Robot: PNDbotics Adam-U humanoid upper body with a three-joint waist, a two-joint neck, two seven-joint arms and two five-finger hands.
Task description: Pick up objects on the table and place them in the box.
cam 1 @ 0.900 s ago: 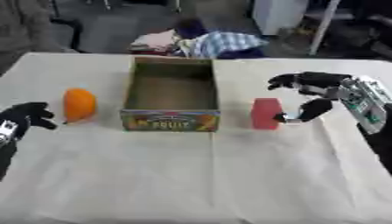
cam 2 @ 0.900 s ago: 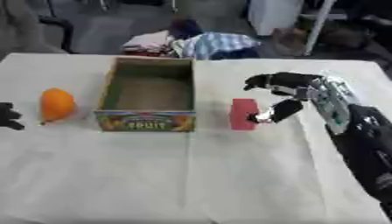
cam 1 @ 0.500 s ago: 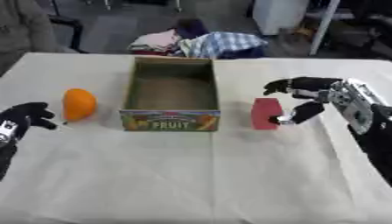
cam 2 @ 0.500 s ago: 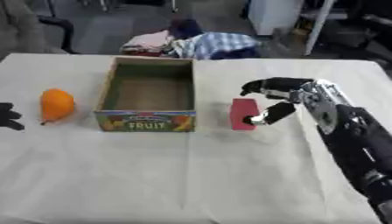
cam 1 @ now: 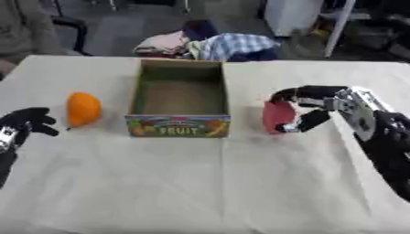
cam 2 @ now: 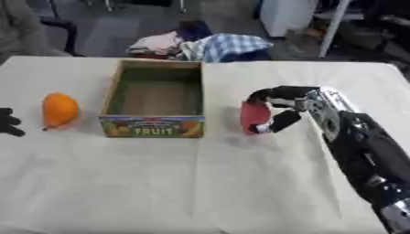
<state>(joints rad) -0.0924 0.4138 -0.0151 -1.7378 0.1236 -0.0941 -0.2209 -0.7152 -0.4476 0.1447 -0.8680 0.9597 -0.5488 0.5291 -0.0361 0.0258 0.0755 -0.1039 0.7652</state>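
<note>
- Small red block-shaped object (cam 1: pixel 278 116) is standing on the cloth-covered bench (cam 1: pixel 200 183), just to the right of the open cardboard box with the "FRUIT" print (cam 1: pixel 179 125), not yet inside.
- Right hand (cam 1: pixel 316 105) is curling round the red object: fingers are arching over its top, thumb is pressing at its lower right side. Contact looks made on both sides; the object appears to be resting on the bench, not lifted.
- Orange rounded fruit-like object (cam 1: pixel 83 109) is lying on the bench just left of the box, untouched.
- Left hand (cam 1: pixel 27 122) is sitting idle at the left edge, near the orange object but apart from it, fingers loosely bent, holding nothing.
- Box interior is showing only bare cardboard.
- Progress, as judged: nothing placed so far; two objects left, the red one mid-grasp.
</note>
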